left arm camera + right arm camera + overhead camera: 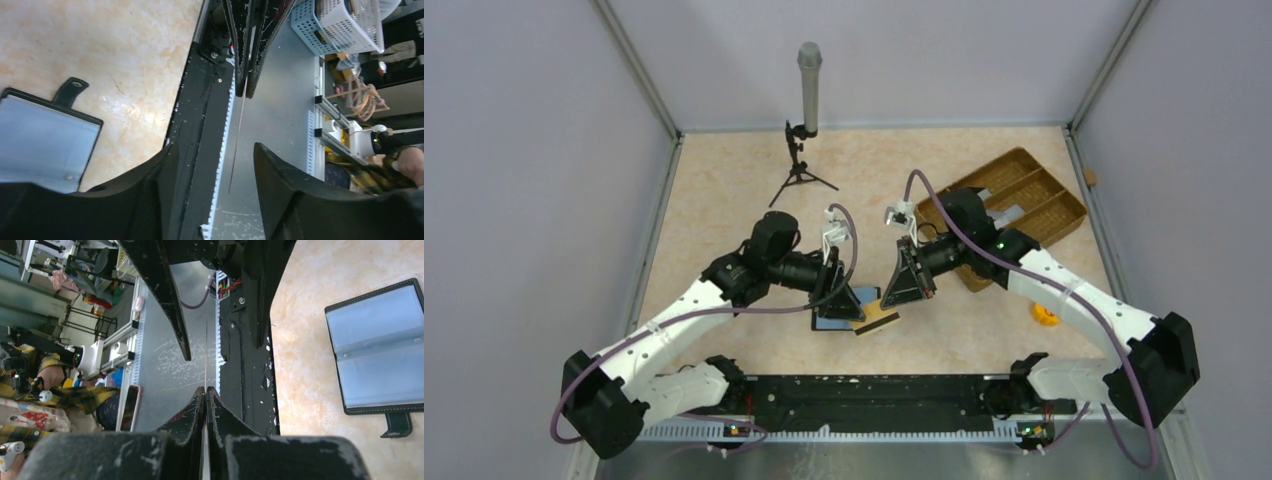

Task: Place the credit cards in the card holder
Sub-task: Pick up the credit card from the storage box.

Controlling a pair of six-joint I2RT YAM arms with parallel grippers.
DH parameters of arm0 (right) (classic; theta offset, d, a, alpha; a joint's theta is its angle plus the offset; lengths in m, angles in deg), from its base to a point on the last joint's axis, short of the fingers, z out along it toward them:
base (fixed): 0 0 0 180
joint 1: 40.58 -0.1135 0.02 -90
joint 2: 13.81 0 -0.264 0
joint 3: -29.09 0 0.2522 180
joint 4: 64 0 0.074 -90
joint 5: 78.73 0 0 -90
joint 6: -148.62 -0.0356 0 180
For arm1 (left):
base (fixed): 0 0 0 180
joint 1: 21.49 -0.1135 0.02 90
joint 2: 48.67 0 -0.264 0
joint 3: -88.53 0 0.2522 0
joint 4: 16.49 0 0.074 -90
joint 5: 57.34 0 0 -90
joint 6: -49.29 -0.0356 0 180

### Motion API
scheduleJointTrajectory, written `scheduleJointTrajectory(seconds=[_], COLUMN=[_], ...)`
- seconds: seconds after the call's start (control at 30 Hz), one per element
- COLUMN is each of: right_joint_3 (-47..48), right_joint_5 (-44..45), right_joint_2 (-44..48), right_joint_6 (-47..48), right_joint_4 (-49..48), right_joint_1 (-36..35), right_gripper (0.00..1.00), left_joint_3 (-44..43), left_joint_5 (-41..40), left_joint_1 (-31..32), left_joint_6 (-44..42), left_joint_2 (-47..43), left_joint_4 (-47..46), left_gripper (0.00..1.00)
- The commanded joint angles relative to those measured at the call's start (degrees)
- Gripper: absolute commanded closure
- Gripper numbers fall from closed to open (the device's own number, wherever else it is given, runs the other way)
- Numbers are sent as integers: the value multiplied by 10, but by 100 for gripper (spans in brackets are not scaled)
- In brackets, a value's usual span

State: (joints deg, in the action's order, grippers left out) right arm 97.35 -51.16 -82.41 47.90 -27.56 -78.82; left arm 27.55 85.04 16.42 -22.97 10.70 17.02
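Right gripper (pixel 206 390): clenched on one credit card (pixel 206 355), which shows edge-on as a thin line running straight out from its fingertips. Left gripper (pixel 215 147): released, with its jaws standing either side of the card's free end and a visible gap on both faces, so no contact is confirmed. The two grippers face each other tip to tip above the near middle of the table (pixel 724 200). The card's long axis lies along the line between them, roughly left to right in the scene. The card holder (pixel 842 320) lies open and flat on the table directly beneath the meeting point, lining upward and clasp tab extended. It is apart from both grippers and close to the near rail. Judgement: this is a handover stage, and the card is not yet in the holder. The coming move turns on the card being downward of neither pocket; it is held broad side up above the holder and must be tilted and lowered. Both arms are about equally near the holder. The risk is the card slipping if the right jaws let go before the left jaws seat.
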Motion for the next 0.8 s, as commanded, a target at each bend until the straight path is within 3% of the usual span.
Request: scheduleJointTrajectory(seconds=[0.0,0.33,0.37,0.43,0.5,0.53,0.57,0.67,0.77], right_joint_3=[42,59,60,55,34,17,-6,-87,-165], right_joint_5=[-26,-2,16,50,62,61,58,74,128], right_joint_2=[-16,-37,-37,-37,-32,-25,-17,20,55], right_joint_6=[44,66,62,49,13,-16,-50,-179,-283], right_joint_4=[13,30,28,19,-14,-42,-79,-241,-380], right_joint_1=[-11,-13,-12,-2,26,48,73,131,136], right_gripper=[100,100,99,75,40,31,26,23,23], left_joint_3=[6,23,25,29,45,58,83,139,186], left_joint_5=[47,91,85,54,15,-7,-24,-108,-236], left_joint_1=[8,23,24,24,24,23,23,23,23], left_joint_6=[-15,7,8,17,48,69,99,197,283], left_joint_2=[10,27,26,21,9,0,-12,-53,-96], left_joint_4=[-16,-33,-30,-25,-48,-74,-108,-221,-300], left_gripper=[45,100,100,100,100,100,100,100,100])
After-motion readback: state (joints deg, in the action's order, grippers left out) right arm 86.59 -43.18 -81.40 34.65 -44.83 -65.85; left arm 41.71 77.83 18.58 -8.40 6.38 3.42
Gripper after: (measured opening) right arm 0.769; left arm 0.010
